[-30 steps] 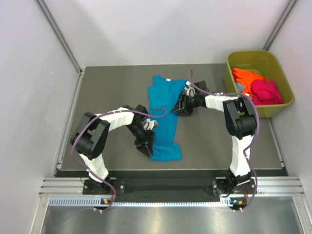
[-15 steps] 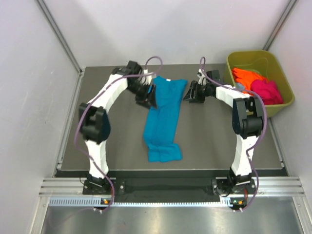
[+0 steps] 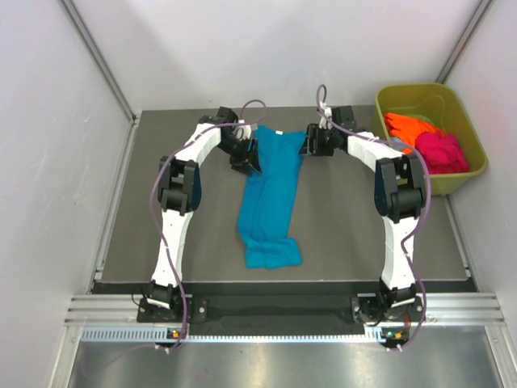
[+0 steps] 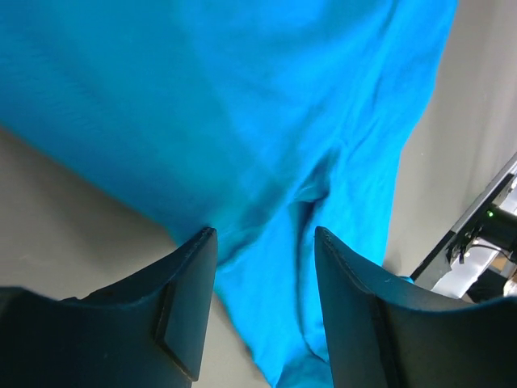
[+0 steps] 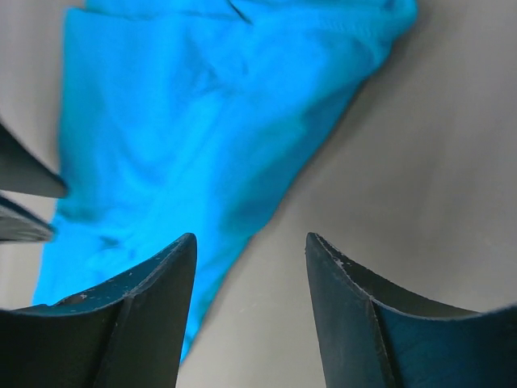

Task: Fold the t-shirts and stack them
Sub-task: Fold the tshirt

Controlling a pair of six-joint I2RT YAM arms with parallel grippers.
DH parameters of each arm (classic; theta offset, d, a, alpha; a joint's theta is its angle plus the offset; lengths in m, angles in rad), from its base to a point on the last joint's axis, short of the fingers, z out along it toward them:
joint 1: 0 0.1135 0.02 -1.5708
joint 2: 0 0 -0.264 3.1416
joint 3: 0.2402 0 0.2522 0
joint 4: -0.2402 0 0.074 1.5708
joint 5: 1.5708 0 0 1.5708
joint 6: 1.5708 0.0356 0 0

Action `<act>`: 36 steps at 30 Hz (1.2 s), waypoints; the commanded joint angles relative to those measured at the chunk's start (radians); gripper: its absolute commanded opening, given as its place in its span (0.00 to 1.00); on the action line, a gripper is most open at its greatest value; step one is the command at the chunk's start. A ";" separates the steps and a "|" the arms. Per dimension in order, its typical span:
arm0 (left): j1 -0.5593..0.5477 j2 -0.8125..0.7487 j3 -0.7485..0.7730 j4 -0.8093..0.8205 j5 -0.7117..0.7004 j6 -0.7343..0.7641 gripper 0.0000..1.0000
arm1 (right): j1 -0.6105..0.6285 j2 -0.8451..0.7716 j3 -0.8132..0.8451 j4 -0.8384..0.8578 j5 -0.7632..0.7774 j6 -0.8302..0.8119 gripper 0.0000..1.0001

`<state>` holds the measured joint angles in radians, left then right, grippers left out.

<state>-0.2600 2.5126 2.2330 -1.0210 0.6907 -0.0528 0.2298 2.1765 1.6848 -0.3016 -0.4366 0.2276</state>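
Observation:
A teal-blue t-shirt [image 3: 271, 194] lies as a long narrow strip on the grey table, its near end bunched. My left gripper [image 3: 252, 158] is open at the shirt's far left edge; in the left wrist view the cloth [image 4: 266, 121] lies under and between the fingers [image 4: 190, 307]. My right gripper [image 3: 308, 144] is open at the shirt's far right edge; in the right wrist view the shirt [image 5: 202, 121] lies ahead and left, bare table between the fingers [image 5: 153, 307]. An orange t-shirt [image 3: 410, 127] and a magenta-pink t-shirt [image 3: 440, 152] lie in the tub.
An olive-green plastic tub [image 3: 472, 133] stands at the table's far right corner. White walls enclose the table on three sides. The arm bases sit on a metal rail [image 3: 275, 311] at the near edge.
The left arm swung from the shirt's near left side to its far left edge. The right gripper moved to the far right edge. The shirt's upper part now lies narrower and straighter.

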 commanded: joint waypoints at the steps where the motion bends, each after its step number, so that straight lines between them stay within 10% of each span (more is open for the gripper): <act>1: 0.013 -0.011 0.013 0.032 0.000 -0.007 0.56 | 0.016 0.052 0.044 0.025 0.027 0.001 0.56; 12: 0.004 0.045 0.011 0.076 -0.007 -0.039 0.56 | 0.026 0.209 0.165 0.059 -0.002 0.058 0.41; 16: 0.002 0.072 0.033 0.082 -0.026 -0.041 0.54 | 0.029 0.244 0.213 0.062 0.022 0.052 0.00; 36: -0.002 0.186 0.220 0.298 -0.125 -0.101 0.59 | -0.006 0.460 0.641 0.148 0.193 0.099 0.00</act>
<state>-0.2661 2.6427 2.4241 -0.8543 0.6888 -0.1638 0.2436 2.6144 2.2425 -0.2394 -0.3187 0.3168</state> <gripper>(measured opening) 0.579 0.011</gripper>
